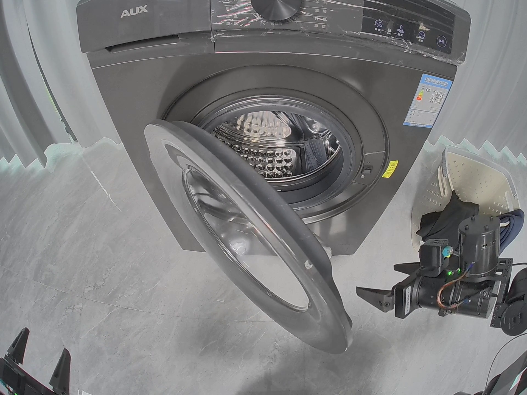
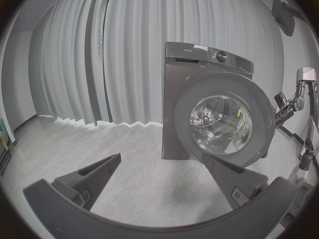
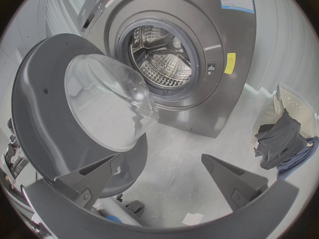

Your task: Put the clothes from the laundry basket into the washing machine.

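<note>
Near the laundry basket (image 1: 483, 176), right end effector (image 3: 159, 157) wide apart, empty; left end effector (image 2: 159, 155) likewise.

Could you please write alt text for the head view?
A grey washing machine stands with its round door swung wide open. To its right, a white laundry basket holds dark clothes, with the right hand open near it.
</note>
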Motion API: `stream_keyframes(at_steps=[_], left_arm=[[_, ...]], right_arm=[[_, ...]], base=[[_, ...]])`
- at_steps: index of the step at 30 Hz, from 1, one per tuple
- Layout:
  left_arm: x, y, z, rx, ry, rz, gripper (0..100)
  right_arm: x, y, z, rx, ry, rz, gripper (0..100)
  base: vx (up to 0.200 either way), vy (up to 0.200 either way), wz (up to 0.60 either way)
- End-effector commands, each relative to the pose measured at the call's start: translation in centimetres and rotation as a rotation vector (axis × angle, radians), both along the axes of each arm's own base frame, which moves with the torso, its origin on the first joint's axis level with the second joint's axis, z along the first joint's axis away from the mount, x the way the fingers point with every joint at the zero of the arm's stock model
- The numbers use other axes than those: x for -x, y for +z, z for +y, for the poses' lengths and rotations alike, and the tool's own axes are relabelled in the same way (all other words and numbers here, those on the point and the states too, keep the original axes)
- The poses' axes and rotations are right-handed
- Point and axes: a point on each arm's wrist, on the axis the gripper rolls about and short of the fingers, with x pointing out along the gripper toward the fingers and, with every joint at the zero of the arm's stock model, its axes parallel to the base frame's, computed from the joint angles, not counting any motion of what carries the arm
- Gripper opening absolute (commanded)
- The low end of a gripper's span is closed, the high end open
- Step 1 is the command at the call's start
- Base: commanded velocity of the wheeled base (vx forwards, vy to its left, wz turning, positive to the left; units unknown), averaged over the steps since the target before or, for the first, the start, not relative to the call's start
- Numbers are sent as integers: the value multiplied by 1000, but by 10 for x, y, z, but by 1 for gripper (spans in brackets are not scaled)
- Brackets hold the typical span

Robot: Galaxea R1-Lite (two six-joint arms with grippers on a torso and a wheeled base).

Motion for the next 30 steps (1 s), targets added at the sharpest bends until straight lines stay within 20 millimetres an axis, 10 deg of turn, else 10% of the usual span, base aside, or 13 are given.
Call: stream_keyframes(at_steps=[1, 19, 30], left_arm=[[0, -5, 0, 1, 0, 1, 100], [0, -5, 0, 1, 0, 1, 100], [0, -5, 0, 0, 0, 1, 100]], right_arm=[[-23, -4, 10, 8, -54, 13, 100], [-6, -2, 55, -42, 115, 10, 100], [-61, 2, 37, -61, -97, -69, 100]], base=[[-200, 0, 0], [-22, 0, 0], [0, 0, 0]])
